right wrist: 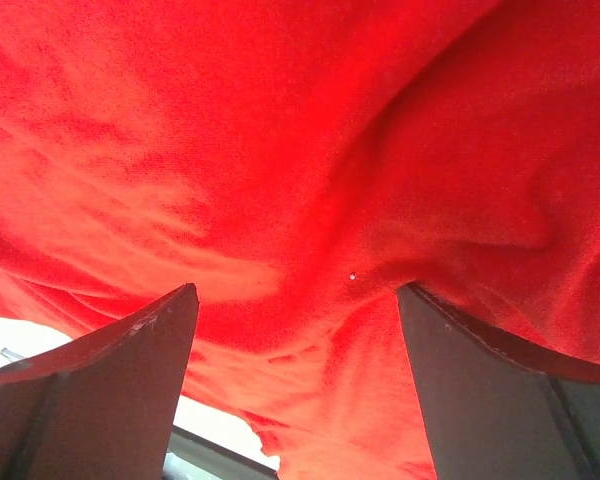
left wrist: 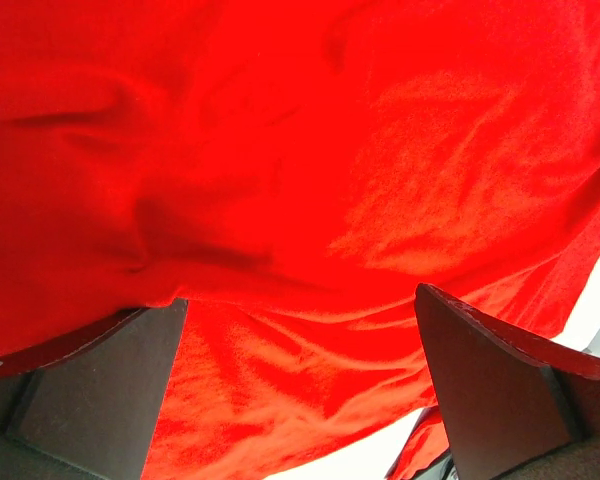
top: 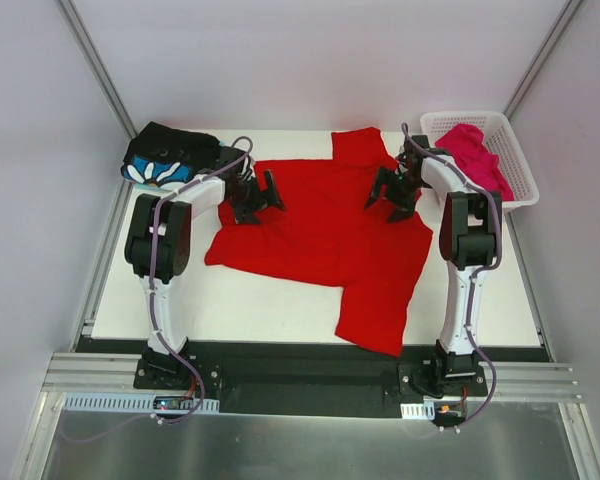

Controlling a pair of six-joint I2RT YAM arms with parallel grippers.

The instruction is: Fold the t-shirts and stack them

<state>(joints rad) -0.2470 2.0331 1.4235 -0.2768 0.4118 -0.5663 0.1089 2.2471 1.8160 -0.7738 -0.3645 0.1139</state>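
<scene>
Red t-shirt (top: 320, 235) spread, floral t-shirt (top: 165, 160) far-left, pink t-shirt (top: 475, 152) in basket (top: 520, 172)

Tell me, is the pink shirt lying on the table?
No, the pink shirt sits inside the white basket at the far right corner.

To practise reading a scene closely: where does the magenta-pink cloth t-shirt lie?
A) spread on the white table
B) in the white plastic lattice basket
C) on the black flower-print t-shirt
B: the magenta-pink cloth t-shirt sits bunched inside the white plastic lattice basket at the far right.
</scene>
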